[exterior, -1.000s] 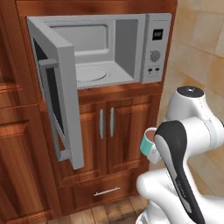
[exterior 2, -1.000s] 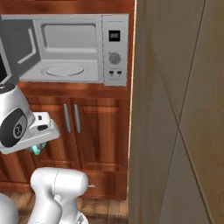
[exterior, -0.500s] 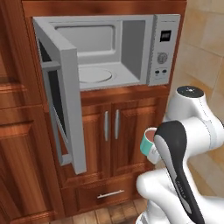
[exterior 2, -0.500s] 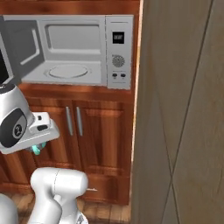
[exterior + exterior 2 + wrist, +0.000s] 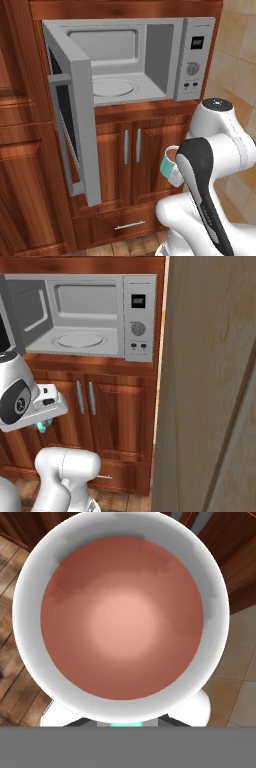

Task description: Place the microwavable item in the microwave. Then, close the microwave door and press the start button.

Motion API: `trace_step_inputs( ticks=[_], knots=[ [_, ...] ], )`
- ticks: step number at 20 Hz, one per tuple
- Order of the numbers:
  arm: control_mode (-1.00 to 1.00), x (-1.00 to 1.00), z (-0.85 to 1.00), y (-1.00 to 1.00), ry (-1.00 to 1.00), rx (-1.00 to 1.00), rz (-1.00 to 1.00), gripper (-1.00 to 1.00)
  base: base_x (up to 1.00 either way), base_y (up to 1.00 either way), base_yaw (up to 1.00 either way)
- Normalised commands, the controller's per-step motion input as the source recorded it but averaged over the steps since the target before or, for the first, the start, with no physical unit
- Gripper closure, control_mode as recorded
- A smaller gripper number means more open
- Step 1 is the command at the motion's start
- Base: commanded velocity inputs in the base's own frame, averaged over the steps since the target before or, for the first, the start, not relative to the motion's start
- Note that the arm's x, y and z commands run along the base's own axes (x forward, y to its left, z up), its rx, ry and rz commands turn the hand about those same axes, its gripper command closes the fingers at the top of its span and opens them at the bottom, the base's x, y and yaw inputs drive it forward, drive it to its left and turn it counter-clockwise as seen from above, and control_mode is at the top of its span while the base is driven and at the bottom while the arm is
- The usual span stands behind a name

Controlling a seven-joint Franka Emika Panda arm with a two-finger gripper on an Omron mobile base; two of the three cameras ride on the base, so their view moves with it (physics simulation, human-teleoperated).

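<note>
The teal-green mug (image 5: 169, 165) hangs in the air in front of the lower cabinets, held beside my dark forearm. From above, its white rim (image 5: 30, 572) rings the brown liquid (image 5: 122, 617). A sliver of teal mug (image 5: 41, 427) shows under my gripper (image 5: 44, 420), which is shut on it; the fingers are hidden. The silver-grey microwave (image 5: 160, 45) stands above and to the left, its glass turntable (image 5: 114, 88) bare. The microwave door (image 5: 75, 135) swings wide open to the left. The control panel (image 5: 194, 60) is on the right side.
Below the microwave are two wooden cabinet doors (image 5: 127, 160) with vertical handles and a drawer (image 5: 129, 226). A tiled wall stands close on the right. It lies to the right of the microwave.
Both base views have shifted: the base has driven, and the microwave now sits a little further right and larger. The mug stays in my gripper, unchanged against the arm.
</note>
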Motion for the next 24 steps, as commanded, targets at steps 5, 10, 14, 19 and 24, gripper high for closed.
trace_step_inputs(
  ticks=[5,10,14,19,24],
  knots=[
    [1.0,0.0,0.0,0.0,0.0,0.0,0.0,1.0,0.0,0.0,0.0],
    [1.0,0.0,0.0,0.0,0.0,0.0,0.0,1.0,0.11,0.0,0.0],
    [-1.0,0.22,0.16,-0.04,0.0,0.06,0.0,1.0,0.0,0.0,0.0],
    [-1.0,0.53,0.66,0.0,-0.05,0.04,0.0,1.0,0.0,0.0,0.0],
    [-1.0,0.59,0.29,0.0,0.0,0.0,0.0,1.0,0.0,0.0,0.0]
  ],
)
